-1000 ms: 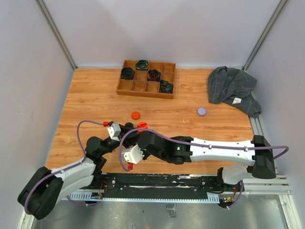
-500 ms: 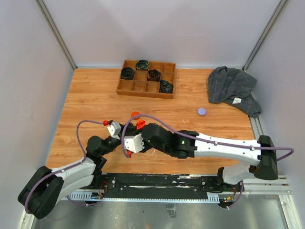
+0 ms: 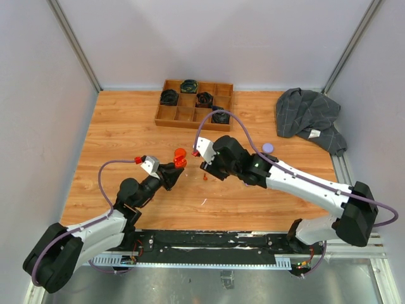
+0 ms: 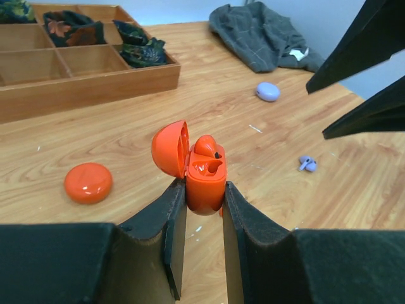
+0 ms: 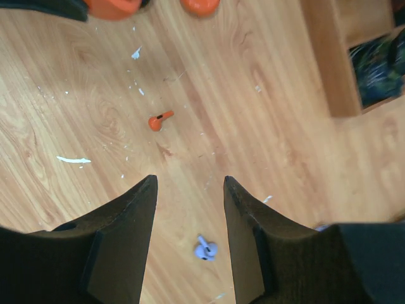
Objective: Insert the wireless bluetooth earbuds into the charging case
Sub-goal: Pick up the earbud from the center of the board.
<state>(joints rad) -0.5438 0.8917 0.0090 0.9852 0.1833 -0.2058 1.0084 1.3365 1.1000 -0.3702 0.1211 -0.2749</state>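
Worktop (image 3: 126, 126): wood-grain surface, smooth, low sheen, with small pale flecks. Charging case (image 4: 205, 180): orange plastic, glossy. Left gripper (image 4: 202, 189): matt black finger faces. Tray (image 4: 88, 85): bare wood, matt. Cloth (image 4: 266, 38): grey woven fabric, creased, faint check.

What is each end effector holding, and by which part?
The left end effector clamps the open orange case by the sides of its lower half. The right end effector is open and holds nothing.
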